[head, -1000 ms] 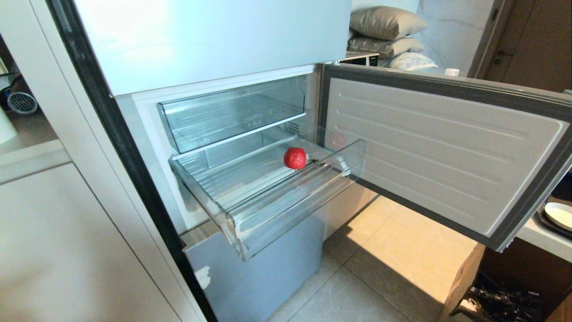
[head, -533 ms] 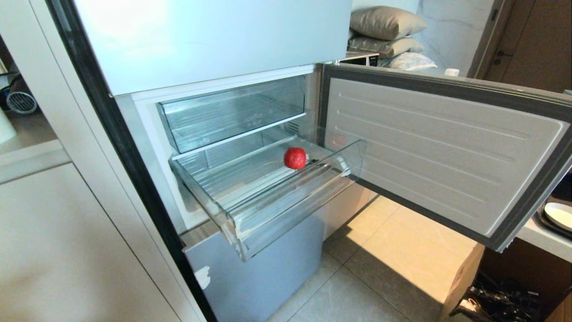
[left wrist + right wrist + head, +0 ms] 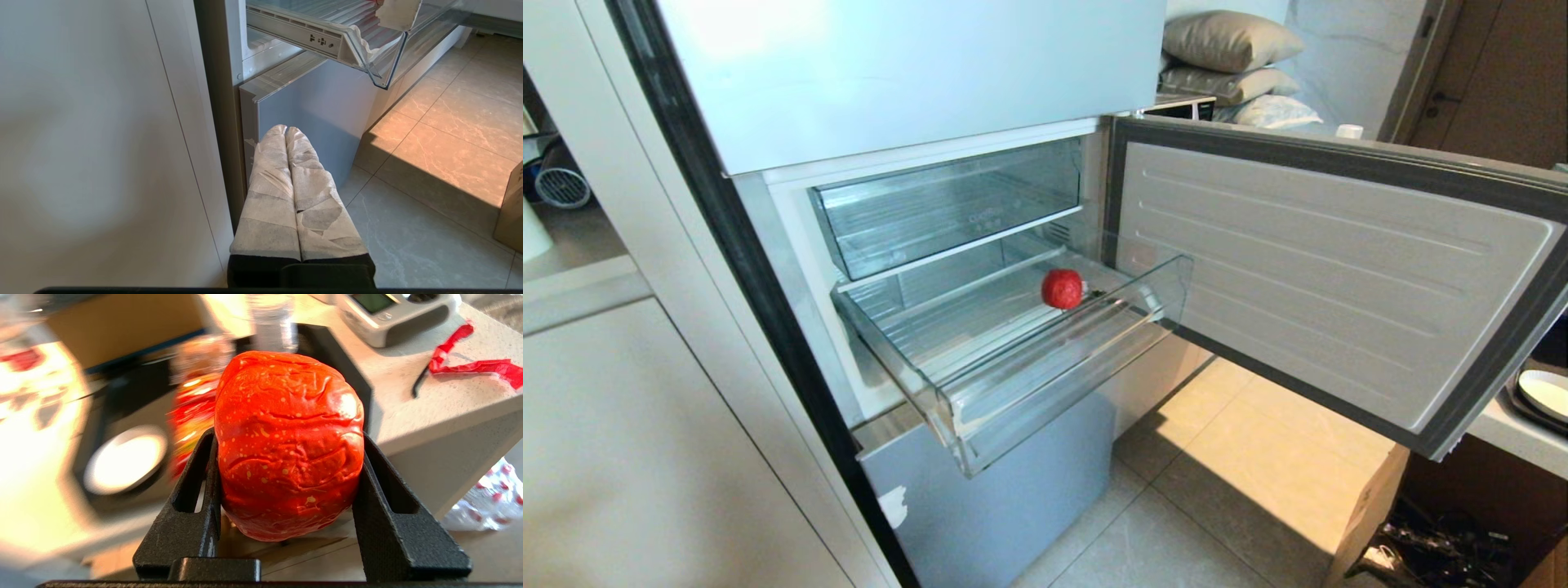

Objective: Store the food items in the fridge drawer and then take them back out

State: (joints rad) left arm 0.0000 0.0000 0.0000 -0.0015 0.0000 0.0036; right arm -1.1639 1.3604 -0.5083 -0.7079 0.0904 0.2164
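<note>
My right gripper (image 3: 288, 465) was clamped on one red food item (image 3: 288, 445) beside the counter (image 3: 433, 388), outside the head view, so the pulled-out fridge drawer (image 3: 1045, 384), already holding another food item (image 3: 1062, 288), lay away from it.

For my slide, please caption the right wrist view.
Right gripper clamps a wrinkled red food item above a counter.

Fridge, drawer pulled out
One food lump (image 3: 1062, 288) in the drawer (image 3: 1045, 371), right rear; another bin (image 3: 947, 204) above; door (image 3: 1339, 278) at right.
</note>
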